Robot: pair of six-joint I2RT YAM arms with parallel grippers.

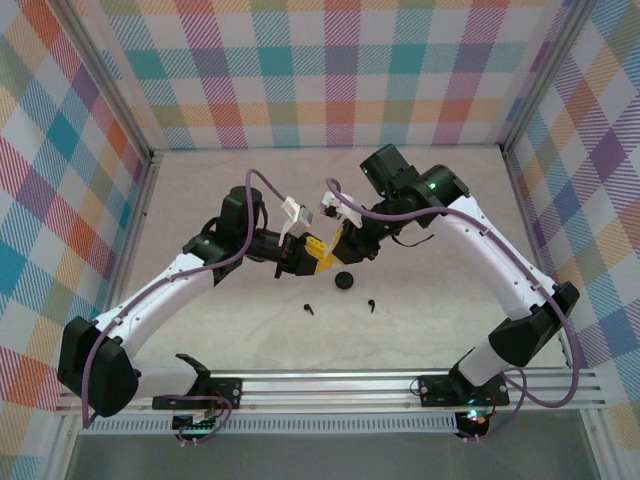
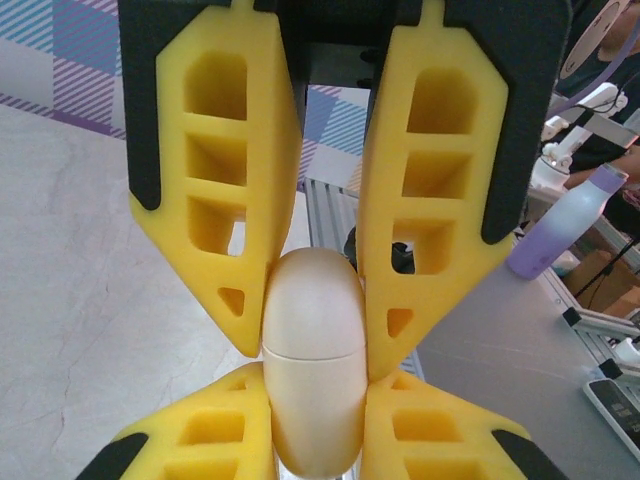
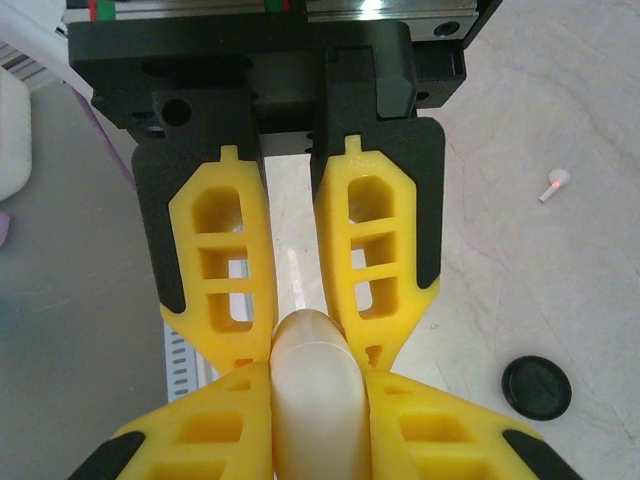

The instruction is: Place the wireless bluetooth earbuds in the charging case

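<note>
The left tool [image 2: 315,360] and right tool [image 3: 318,350] both pinch the closed case [image 2: 312,420] from opposite ends, at the centre of the top view. Two black earbuds [image 1: 308,308] lie on the worktop [image 1: 250,330] just below. An uneven pull could squirt the smooth, rounded case out of the foam tips.

Table [image 1: 250,340]: pale top, faintly marbled, metal rail along the near edge. Round black disc [image 1: 345,279] lies flat about mid-table. Two black buds sit between it and the near edge, well apart from each other: left black earbud [image 1: 308,308] and right black earbud [image 1: 371,302], neither touching the disc. White earbud [image 3: 553,185] lies alone on bare top, apart from the disc.
</note>
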